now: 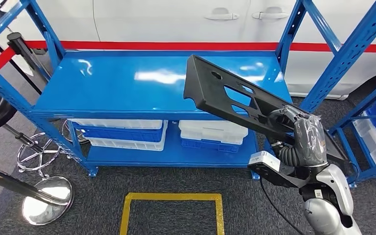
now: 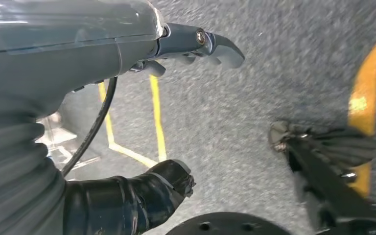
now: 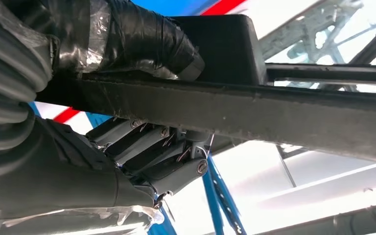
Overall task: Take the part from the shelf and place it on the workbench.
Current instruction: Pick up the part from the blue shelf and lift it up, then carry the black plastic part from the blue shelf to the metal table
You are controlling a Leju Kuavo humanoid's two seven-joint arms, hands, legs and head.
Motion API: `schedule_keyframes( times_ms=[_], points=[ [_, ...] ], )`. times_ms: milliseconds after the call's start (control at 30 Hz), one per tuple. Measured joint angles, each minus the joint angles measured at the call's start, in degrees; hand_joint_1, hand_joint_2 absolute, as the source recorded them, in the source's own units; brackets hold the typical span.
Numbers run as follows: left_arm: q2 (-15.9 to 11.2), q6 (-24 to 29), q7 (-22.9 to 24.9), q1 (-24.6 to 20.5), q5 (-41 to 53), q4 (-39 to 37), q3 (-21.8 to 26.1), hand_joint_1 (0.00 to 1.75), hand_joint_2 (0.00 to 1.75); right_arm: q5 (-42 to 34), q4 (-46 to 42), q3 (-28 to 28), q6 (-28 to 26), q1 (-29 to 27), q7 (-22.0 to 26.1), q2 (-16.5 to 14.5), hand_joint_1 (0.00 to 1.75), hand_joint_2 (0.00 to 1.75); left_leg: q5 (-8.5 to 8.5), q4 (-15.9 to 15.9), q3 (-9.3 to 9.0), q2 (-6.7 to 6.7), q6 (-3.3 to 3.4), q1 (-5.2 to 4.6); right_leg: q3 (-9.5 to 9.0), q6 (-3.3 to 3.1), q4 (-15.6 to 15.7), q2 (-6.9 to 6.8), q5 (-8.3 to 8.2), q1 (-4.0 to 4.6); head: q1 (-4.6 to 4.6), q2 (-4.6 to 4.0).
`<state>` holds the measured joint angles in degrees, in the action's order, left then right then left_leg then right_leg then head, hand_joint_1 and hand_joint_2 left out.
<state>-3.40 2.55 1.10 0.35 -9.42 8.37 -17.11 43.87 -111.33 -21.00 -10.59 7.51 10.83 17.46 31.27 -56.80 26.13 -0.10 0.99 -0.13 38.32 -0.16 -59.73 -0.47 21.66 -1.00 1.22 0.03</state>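
Part (image 1: 225, 95): long black flat panel with cutouts, held above blue shelf (image 1: 127, 83) top, right side. Long axis runs from right hand (image 1: 301, 129) up-left, far end raised over shelf surface. Right hand grips near end, thumb on one face, fingers (image 3: 152, 156) under other. Left hand (image 2: 176, 49) holds nothing, fingers apart, above carpet. White and blue bins (image 1: 122, 133) on lower shelf. Yellow floor marking (image 1: 171, 198) in front. Chrome stanchion base (image 1: 46, 198) at left.

Long black slotted part (image 1: 225, 95), tilted, seemingly above shelf (image 1: 127, 83)
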Motion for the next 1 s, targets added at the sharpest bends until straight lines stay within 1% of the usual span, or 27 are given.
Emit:
schedule_keyframes(
  times_ms=[33, 67, 100, 133, 167, 200, 233, 267, 300, 333, 367, 400, 433, 467, 533, 567, 600, 633, 700, 733, 767, 800, 833, 867, 933, 967, 1000],
  points=[
    [0.0, 0.0, 0.0, 0.0, 0.0, 0.0, 0.0, 0.0, 1.75, -0.1, 0.0, 0.0, 0.1, 0.1, 0.0, 0.0, 1.75, 1.75, -0.71, 0.2, 0.39, 0.1, 0.35, 0.07, 0.04, 0.38, 0.2, 0.0, -0.35, -0.07, 0.04, 0.0],
    [0.0, 0.0, 0.0, -0.1, 0.0, 0.0, 0.0, 0.0, 1.75, -0.1, 0.0, 0.0, 0.1, 0.2, 0.0, 0.1, 1.75, 1.75, -1.48, 0.5, 0.84, 0.24, 0.83, 0.17, 0.34, 0.66, -0.1, 0.09, 0.27, -0.12, 0.07, 0.0],
    [0.0, 0.0, 0.0, -0.2, -0.1, 0.0, 0.0, 0.0, 1.75, -0.1, 0.1, 0.0, 0.2, 0.3, 0.0, 0.1, 1.75, 1.75, -2.34, 0.8, 1.39, 0.4, 1.35, 0.31, 0.84, 0.85, -1.2, 0.2, 1.99, -0.13, 0.05, -0.01],
    [0.0, -0.1, 0.0, -0.3, -0.1, 0.0, -0.1, 0.0, 1.75, -0.2, 0.1, 0.0, 0.2, 0.3, -0.1, 0.2, 1.75, 1.75, -3.16, 1.0, 2.06, 0.58, 1.72, 0.45, 1.54, 0.97, -3.4, 0.3, 4.72, -0.16, 0.03, -0.01],
    [0.0, -0.1, 0.0, -0.3, -0.2, 0.0, -0.1, 0.0, 1.75, -0.2, 0.2, 0.0, 0.3, 0.4, -0.1, 0.2, 1.75, 1.75, -3.85, 0.9, 2.9, 0.69, 1.98, 0.39, 2.35, 1.08, -6.6, 0.36, 7.83, -0.2, 0.01, -0.01],
    [0.0, -0.1, 0.0, -0.3, -0.2, 0.0, -0.1, 0.0, 1.75, -0.2, 0.3, 0.0, 0.3, 0.4, -0.3, 0.2, 1.75, 1.75, -4.48, 0.7, 3.81, 0.76, 2.05, 0.34, 3.03, 1.23, -10.2, 0.38, 10.23, -0.24, 0.01, -0.01],
    [0.0, -0.1, 0.0, -0.3, -0.2, 0.0, -0.1, 0.0, 1.75, -0.2, 0.4, 0.0, 0.3, 0.5, -0.4, 0.2, 1.75, 1.75, -5.09, 0.4, 4.85, 0.8, 2.0, 0.3, 3.34, 1.4, -13.2, 0.38, 11.33, -0.28, 0.0, -0.01],
    [0.0, -0.1, 0.0, -0.2, -0.2, 0.0, -0.1, 0.0, 1.75, -0.2, 0.5, 0.0, 0.3, 0.5, -0.6, 0.3, 1.75, 1.75, -5.68, 0.1, 5.98, 0.79, 1.91, 0.28, 2.97, 1.52, -15.0, 0.37, 11.04, -0.31, 0.02, -0.01],
    [0.0, -0.2, 0.0, -0.2, -0.2, 0.0, -0.1, 0.0, 1.75, -0.3, 0.6, 0.0, 0.3, 0.5, -0.7, 0.3, 1.75, 1.75, -6.2, -0.3, 7.1, 0.71, 1.78, 0.27, 1.7, 1.54, -14.9, 0.39, 9.74, -0.31, 0.01, -0.01],
    [0.0, -0.2, 0.0, -0.1, -0.2, 0.0, -0.1, 0.0, 1.75, -0.3, 0.7, 0.1, 0.3, 0.6, -0.9, 0.3, 1.75, 1.75, -6.66, -0.8, 8.18, 0.47, 1.6, 0.27, -0.54, 1.44, -12.8, 0.59, 8.19, -0.31, 0.01, -0.01],
    [0.0, -0.3, 0.0, -0.1, -0.2, 0.0, -0.1, 0.0, 1.75, -0.4, 0.8, 0.1, 0.4, 0.7, -1.0, 0.3, 1.75, 1.75, -7.1, -1.3, 9.16, 0.2, 1.37, 0.31, -3.46, 1.17, -9.2, 1.35, 7.61, -0.32, 0.02, -0.01],
    [0.0, -0.4, 0.0, -0.2, -0.2, 0.0, -0.1, 0.0, 1.75, -0.4, 0.8, 0.1, 0.4, 0.8, -1.0, 0.3, 1.75, 1.75, -7.51, -1.8, 9.96, -0.11, 1.1, 0.27, -6.31, 0.92, -5.2, 2.34, 7.81, -0.3, 0.05, -0.01],
    [0.0, -0.5, -0.1, -0.3, -0.2, 0.0, -0.1, 0.0, 1.75, -0.5, 0.8, 0.1, 0.4, 0.9, -1.1, 0.3, 1.75, 1.75, -7.96, -2.0, 10.5, -0.48, 0.76, 0.23, -8.32, 0.67, -2.1, 3.13, 8.32, -0.22, 0.05, -0.01],
    [0.0, -0.5, -0.1, -0.3, -0.3, 0.0, -0.1, 0.0, 1.75, -0.6, 0.8, 0.2, 0.4, 1.0, -1.2, 0.3, 1.75, 1.75, -8.5, -2.1, 10.88, -0.83, 0.4, 0.25, -9.43, 0.45, -0.1, 3.63, 8.98, -0.1, 0.05, -0.01],
    [0.0, -0.5, -0.1, -0.3, -0.3, 0.0, -0.1, 0.0, 1.75, -0.7, 0.9, 0.2, 0.4, 1.2, -1.2, 0.3, 1.75, 1.75, -9.57, -1.9, 11.34, -1.7, -0.36, 0.28, -9.2, -0.08, 0.6, 2.8, 8.42, -0.05, 0.02, -0.01],
    [0.0, -0.5, -0.1, -0.3, -0.3, -0.1, -0.1, 0.0, 1.75, -0.7, 1.0, 0.2, 0.4, 1.3, -1.2, 0.3, 1.75, 1.75, -9.32, -2.1, 11.75, -1.84, -0.64, 0.34, -8.8, -0.53, 0.9, 2.15, 7.91, -0.17, 0.03, -0.01],
    [-0.1, -0.6, -0.1, -0.2, -0.3, -0.1, -0.1, 0.0, 1.75, -0.7, 1.1, 0.2, 0.4, 1.4, -1.2, 0.3, 1.75, 1.75, -7.93, -3.1, 12.36, -1.69, -0.9, 0.44, -8.24, -1.06, 1.1, 1.45, 7.24, -0.32, 0.06, -0.01],
    [-0.1, -0.6, -0.1, -0.2, -0.3, -0.1, -0.1, 0.0, 1.75, -0.7, 1.1, 0.2, 0.4, 1.5, -1.3, 0.3, 1.75, 1.75, -5.55, -5.1, 13.15, -1.34, -1.14, 0.58, -7.58, -1.49, 1.3, 0.79, 6.56, -0.48, 0.1, -0.01],
    [-0.1, -0.6, -0.1, -0.1, -0.3, -0.1, -0.1, 0.0, 1.75, -0.7, 1.2, 0.2, 0.4, 1.5, -1.4, 0.3, 1.75, 1.75, 0.09, -11.8, 14.98, -0.65, -1.75, 0.88, -6.07, -1.86, 1.2, -0.41, 5.35, -0.35, 0.17, -0.01],
    [-0.1, -0.6, -0.1, 0.0, -0.3, -0.1, -0.1, 0.0, 1.75, -0.7, 1.2, 0.2, 0.4, 1.5, -1.5, 0.3, 1.75, 1.75, 1.48, -15.2, 15.51, -0.53, -2.06, 0.98, -5.24, -1.8, 1.1, -0.99, 4.78, -0.33, 0.17, -0.01],
    [-0.1, -0.6, -0.1, 0.0, -0.3, -0.1, -0.1, 0.0, 1.75, -0.6, 1.3, 0.2, 0.4, 1.5, -1.6, 0.3, 1.75, 1.75, 1.49, -17.4, 15.44, -0.43, -2.32, 1.07, -4.39, -1.7, 1.0, -1.61, 4.23, -0.31, 0.17, -0.01],
    [-0.1, -0.6, -0.1, 0.0, -0.3, -0.1, -0.1, 0.0, 1.75, -0.6, 1.3, 0.2, 0.4, 1.5, -1.7, 0.3, 1.75, 1.75, 0.29, -17.8, 14.51, -0.29, -2.49, 1.15, -3.57, -1.56, 0.8, -2.25, 3.73, -0.32, 0.17, -0.01],
    [-0.1, -0.6, -0.1, 0.0, -0.3, -0.1, -0.1, 0.0, 1.75, -0.5, 1.3, 0.2, 0.4, 1.5, -1.8, 0.3, 1.75, 1.75, -1.48, -16.1, 12.5, 0.07, -2.57, 1.21, -2.83, -1.38, 0.6, -2.88, 3.29, -0.33, 0.17, -0.01],
    [-0.1, -0.6, -0.1, 0.0, -0.3, -0.1, -0.1, 0.0, 1.75, -0.4, 1.3, 0.2, 0.4, 1.5, -1.8, 0.3, 1.75, 1.75, -2.76, -12.7, 9.59, 0.92, -2.55, 1.26, -2.22, -1.15, 0.4, -3.48, 2.92, -0.33, 0.18, -0.01],
    [-0.2, -0.6, -0.1, -0.1, -0.4, -0.1, -0.1, 0.0, 1.75, -0.2, 1.3, 0.2, 0.4, 1.6, -1.9, 0.3, 1.75, 1.75, -2.52, -4.4, 3.69, 2.91, -2.1, 0.88, -1.47, -0.49, 0.0, -4.65, 2.26, -0.22, 0.17, -0.01],
    [-0.2, -0.6, -0.1, -0.1, -0.4, -0.1, -0.1, 0.0, 1.75, -0.1, 1.3, 0.2, 0.4, 1.6, -1.9, 0.3, 1.75, 1.75, -1.89, -1.8, 2.17, 3.43, -1.73, 0.61, -1.39, -0.11, 0.0, -5.24, 1.88, -0.17, 0.17, -0.01],
    [-0.3, -0.7, -0.1, -0.1, -0.5, -0.1, -0.1, 0.0, 1.75, -0.1, 1.3, 0.2, 0.4, 1.6, -2.0, 0.3, 1.75, 1.75, -1.51, -0.4, 1.75, 3.33, -1.33, 0.33, -1.39, 0.28, 0.1, -5.85, 1.48, -0.16, 0.16, 0.0]
  ],
)
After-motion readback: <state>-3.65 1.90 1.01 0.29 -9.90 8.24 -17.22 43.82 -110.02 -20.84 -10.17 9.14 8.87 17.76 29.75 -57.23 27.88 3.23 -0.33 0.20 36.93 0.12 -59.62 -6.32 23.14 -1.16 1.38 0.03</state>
